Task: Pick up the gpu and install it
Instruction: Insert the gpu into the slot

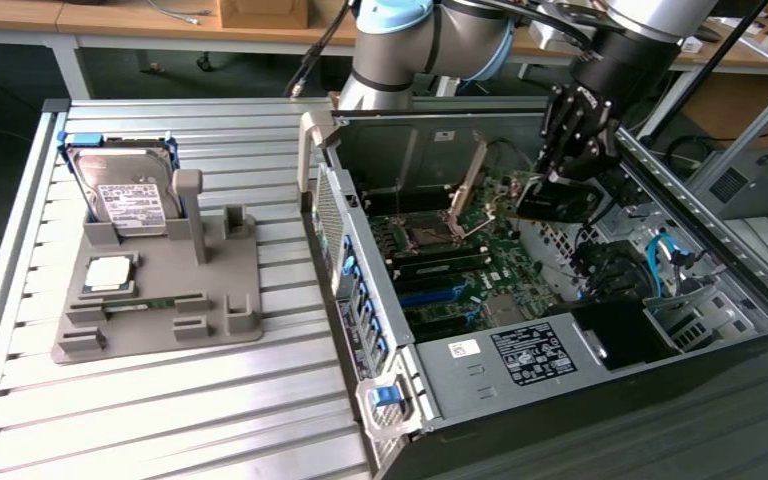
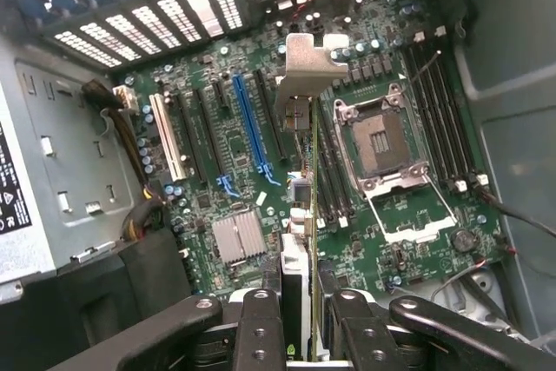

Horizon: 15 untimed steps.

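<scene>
My gripper (image 1: 559,172) hangs inside the open computer case, shut on the gpu (image 1: 550,203), a dark card held on edge above the green motherboard (image 1: 454,262). In the wrist view the gpu (image 2: 301,215) runs edge-on away from my gripper (image 2: 301,327), with a black finger (image 2: 261,327) on each side of it. Its silver end bracket (image 2: 306,67) points toward the case's slotted rear wall. The card floats clear of the board, beside the blue expansion slot (image 2: 250,123) and roughly parallel to it.
The CPU socket (image 2: 382,141) stands open with its lever raised. A power supply (image 1: 531,352) and black cables fill the case's near end. On the slatted table in the exterior view's left, a grey fixture (image 1: 157,300) carries a hard drive (image 1: 124,195) and a CPU chip (image 1: 107,272).
</scene>
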### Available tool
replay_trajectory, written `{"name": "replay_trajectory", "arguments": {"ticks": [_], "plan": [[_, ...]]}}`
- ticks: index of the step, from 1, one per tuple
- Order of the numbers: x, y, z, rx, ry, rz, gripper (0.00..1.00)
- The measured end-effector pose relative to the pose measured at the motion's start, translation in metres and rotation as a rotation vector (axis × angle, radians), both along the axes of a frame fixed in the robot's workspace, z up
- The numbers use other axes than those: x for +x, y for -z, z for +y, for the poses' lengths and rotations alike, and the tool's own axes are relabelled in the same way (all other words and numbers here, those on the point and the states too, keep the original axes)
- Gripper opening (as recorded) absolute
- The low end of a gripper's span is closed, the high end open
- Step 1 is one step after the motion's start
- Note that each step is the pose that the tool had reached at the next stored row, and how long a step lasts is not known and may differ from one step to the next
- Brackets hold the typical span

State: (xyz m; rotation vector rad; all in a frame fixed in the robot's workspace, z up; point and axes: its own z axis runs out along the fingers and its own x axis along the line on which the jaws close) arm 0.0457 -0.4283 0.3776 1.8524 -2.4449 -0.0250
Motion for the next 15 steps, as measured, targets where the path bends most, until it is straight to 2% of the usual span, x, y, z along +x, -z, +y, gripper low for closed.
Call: {"name": "replay_trajectory", "arguments": {"ticks": [15], "plan": [[0.0000, 0.0000, 0.0000, 0.0000, -0.109, 0.0000, 0.27]]}}
